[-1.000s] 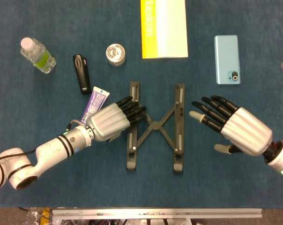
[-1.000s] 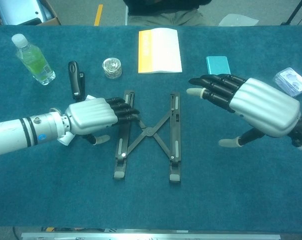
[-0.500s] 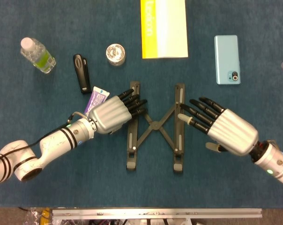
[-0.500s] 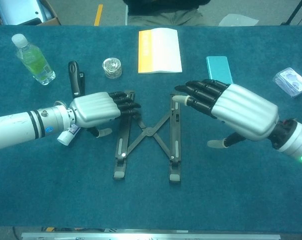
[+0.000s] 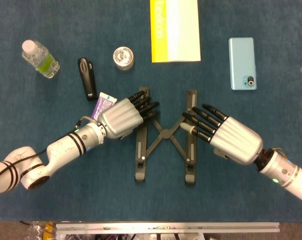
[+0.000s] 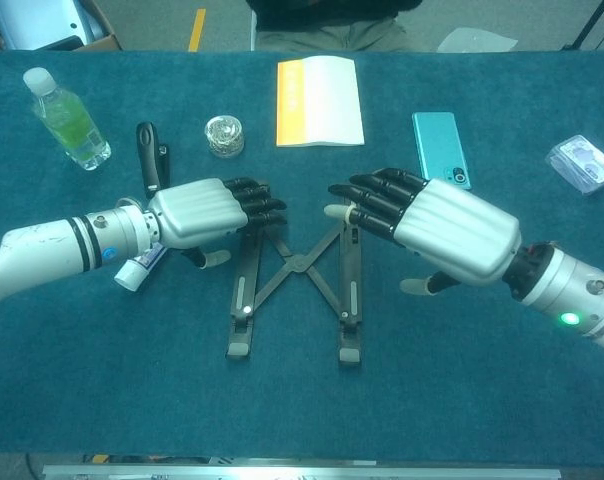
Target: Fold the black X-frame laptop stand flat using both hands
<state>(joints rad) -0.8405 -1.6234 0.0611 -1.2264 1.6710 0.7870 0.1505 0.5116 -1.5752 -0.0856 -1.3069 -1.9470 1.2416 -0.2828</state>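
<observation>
Bottle (image 5: 40, 58): stands at the bench's (image 5: 51, 190) far left.
Left hand (image 5: 122, 118): released, holding nothing, fingers spread over the stand's left rail.
Stand (image 5: 165, 135): lies mid-bench, its black X-frame spread wide.
Right hand (image 5: 226, 137): released, holding nothing, fingers spread above the stand's right rail.
Phone (image 5: 242, 63): flat, far right.

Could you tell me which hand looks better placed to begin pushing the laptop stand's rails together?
Probably the left hand: its fingers already lie across the laptop stand's left rail. The right hand only reaches the right rail with its fingertips.
</observation>
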